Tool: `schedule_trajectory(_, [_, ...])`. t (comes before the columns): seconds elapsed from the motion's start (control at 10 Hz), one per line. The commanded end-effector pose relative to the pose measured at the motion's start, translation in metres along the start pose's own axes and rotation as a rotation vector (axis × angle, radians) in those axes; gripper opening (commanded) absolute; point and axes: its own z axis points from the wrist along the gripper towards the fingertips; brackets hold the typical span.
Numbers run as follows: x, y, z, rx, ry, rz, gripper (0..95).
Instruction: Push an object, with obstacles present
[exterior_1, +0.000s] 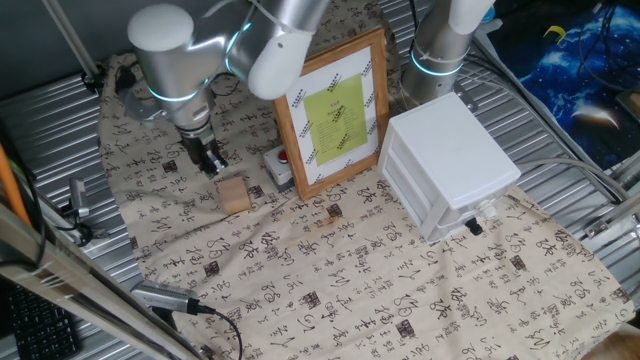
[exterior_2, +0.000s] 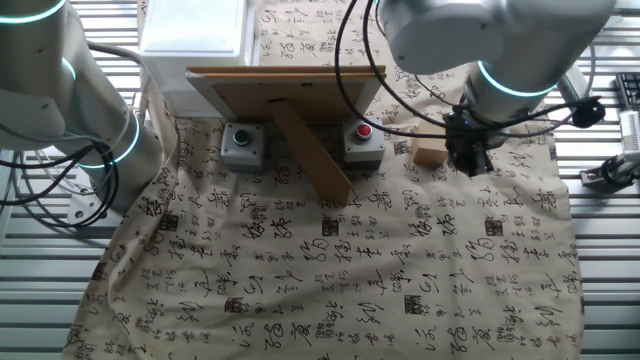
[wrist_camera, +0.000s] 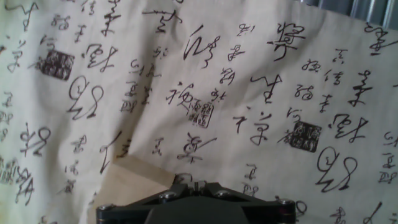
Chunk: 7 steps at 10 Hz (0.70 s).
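Note:
The object, a small pale tan wooden block (exterior_1: 234, 195) (exterior_2: 429, 153), lies on the printed cloth beside the picture frame. My gripper (exterior_1: 214, 166) (exterior_2: 469, 162) hangs low just beside it, on the side away from the frame. In the hand view the block (wrist_camera: 134, 182) shows at the lower left, right next to my gripper (wrist_camera: 198, 184), and its near edge is hidden behind the gripper body. The fingers are shut together with nothing between them. Whether they touch the block is unclear.
The wooden-framed picture (exterior_1: 335, 105) (exterior_2: 290, 95) stands propped upright. A grey box with a red button (exterior_1: 280, 164) (exterior_2: 364, 140) sits at its foot near the block; one with a green button (exterior_2: 241, 143) lies further along. The white drawer unit (exterior_1: 450, 165) (exterior_2: 195, 30) stands beyond.

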Motion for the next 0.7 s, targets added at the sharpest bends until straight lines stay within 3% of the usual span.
schedule_trajectory(0.1, [0.0063, 0.0013, 0.0036, -0.002, 0.002, -0.009, 0.0])
schedule_trajectory(0.7, [0.0123, 0.0059, 0.0110, -0.072, 0.005, -0.026, 0.0])
